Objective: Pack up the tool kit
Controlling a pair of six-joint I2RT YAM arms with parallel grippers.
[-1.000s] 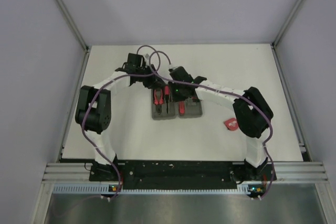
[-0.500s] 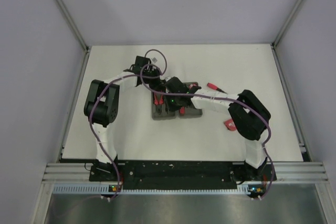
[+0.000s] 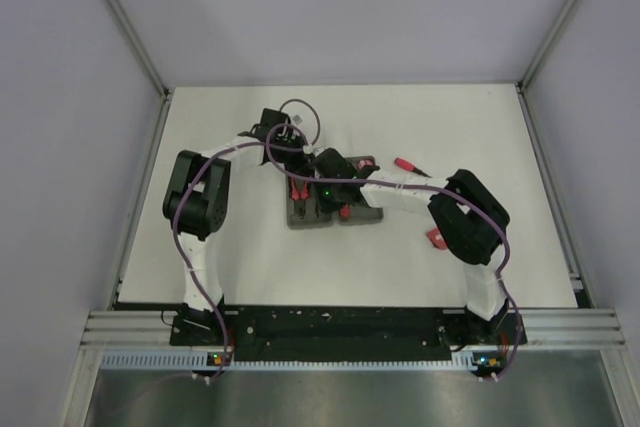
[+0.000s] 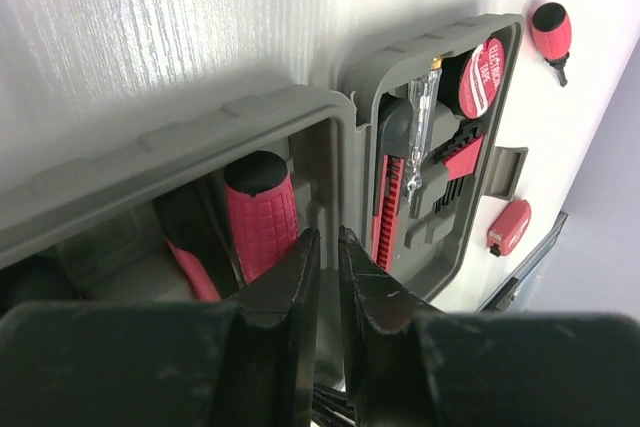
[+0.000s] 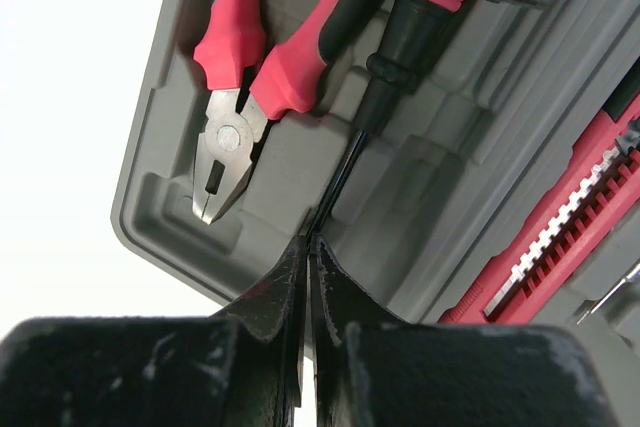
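The grey case (image 3: 366, 215) lies open in the middle of the table. Its left half (image 5: 160, 217) holds the red-and-black pliers (image 5: 235, 117). My right gripper (image 5: 310, 239) is shut on the thin black shaft of a red-and-black screwdriver (image 5: 420, 17) that lies in that half beside the pliers. My left gripper (image 4: 328, 239) is shut and empty, with its tips over the hinge between the halves. The right half (image 4: 400, 57) holds a red knife (image 4: 385, 207), a clear tester screwdriver (image 4: 420, 137) and a red roll (image 4: 483, 77). In the top view both grippers (image 3: 297, 179) (image 3: 325, 193) crowd over the case.
A stubby red screwdriver (image 3: 405, 163) lies on the table right of the case; it also shows in the left wrist view (image 4: 551, 32). The red tape measure (image 3: 437, 238) sits near the right arm's elbow and shows in the left wrist view (image 4: 510, 227).
Both arms have drawn in over the case. The right gripper moved left and down onto the left half, uncovering the stubby screwdriver. The left gripper came down over the case's far side.
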